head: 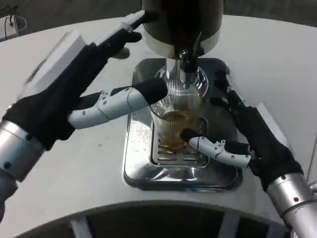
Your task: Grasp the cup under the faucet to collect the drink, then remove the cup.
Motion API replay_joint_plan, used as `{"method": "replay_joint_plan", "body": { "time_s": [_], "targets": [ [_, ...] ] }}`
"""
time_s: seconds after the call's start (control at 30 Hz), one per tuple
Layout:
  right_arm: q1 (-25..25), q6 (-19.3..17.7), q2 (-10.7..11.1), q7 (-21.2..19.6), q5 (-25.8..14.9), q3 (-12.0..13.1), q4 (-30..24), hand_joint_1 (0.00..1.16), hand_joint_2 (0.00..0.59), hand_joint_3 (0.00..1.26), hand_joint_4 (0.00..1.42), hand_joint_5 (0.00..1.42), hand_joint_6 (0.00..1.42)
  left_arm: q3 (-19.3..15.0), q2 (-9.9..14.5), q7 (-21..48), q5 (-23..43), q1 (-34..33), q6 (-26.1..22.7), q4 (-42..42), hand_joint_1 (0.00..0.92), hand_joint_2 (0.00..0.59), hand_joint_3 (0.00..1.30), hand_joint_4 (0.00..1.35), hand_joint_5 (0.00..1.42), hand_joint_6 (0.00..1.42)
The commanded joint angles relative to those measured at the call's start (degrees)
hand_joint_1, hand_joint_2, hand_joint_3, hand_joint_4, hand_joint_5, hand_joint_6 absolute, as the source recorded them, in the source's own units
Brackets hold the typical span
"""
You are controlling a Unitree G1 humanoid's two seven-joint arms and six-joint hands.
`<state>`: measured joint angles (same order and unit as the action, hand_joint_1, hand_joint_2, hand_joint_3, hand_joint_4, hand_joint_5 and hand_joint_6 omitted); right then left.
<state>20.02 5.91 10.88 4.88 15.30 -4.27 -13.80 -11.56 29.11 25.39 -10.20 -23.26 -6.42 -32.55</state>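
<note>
A ribbed clear glass cup stands on the grate of a shiny metal drip tray, right under the faucet of a dark drink dispenser. Amber drink fills roughly its lower third. My right hand reaches for the cup from the right, still open, with the thumb in front of it and the other fingers clear of its right side. My left hand hovers at the left with fingers spread and nothing in it. Its upper fingers reach toward the dispenser's body, and its thumb lies in front of the cup's left rim.
The white table spreads around the tray. A white wire object sits at the far left corner. The table's curved front edge runs just below the tray.
</note>
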Motion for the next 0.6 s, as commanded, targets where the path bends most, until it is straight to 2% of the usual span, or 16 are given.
{"method": "replay_joint_plan", "body": {
  "time_s": [0.03, 0.27, 0.6],
  "targets": [
    [2.61, -0.42, -1.32, -0.38, 0.35, -1.67, 2.25, 0.76, 0.229, 0.01, 0.02, 0.11, 0.13, -3.5, 1.76, -0.48, 1.25, 4.21, -0.93, -2.14, 0.0, 0.015, 0.13, 0.05, 0.14, 0.24],
    [4.16, -1.39, -2.63, -1.48, 1.11, -2.94, 6.08, 0.76, 0.229, 0.0, 0.01, 0.09, 0.11, -6.45, 3.08, -0.47, 2.23, 8.61, -1.11, -2.87, 0.0, 0.015, 0.13, 0.05, 0.14, 0.24],
    [5.84, -1.29, -4.9, -4.46, 2.22, -3.81, 9.3, 0.76, 0.229, 0.0, 0.0, 0.09, 0.11, -8.26, 4.24, -0.28, 2.92, 12.78, -1.44, -3.47, 0.0, 0.016, 0.14, 0.05, 0.14, 0.24]
  ]
}}
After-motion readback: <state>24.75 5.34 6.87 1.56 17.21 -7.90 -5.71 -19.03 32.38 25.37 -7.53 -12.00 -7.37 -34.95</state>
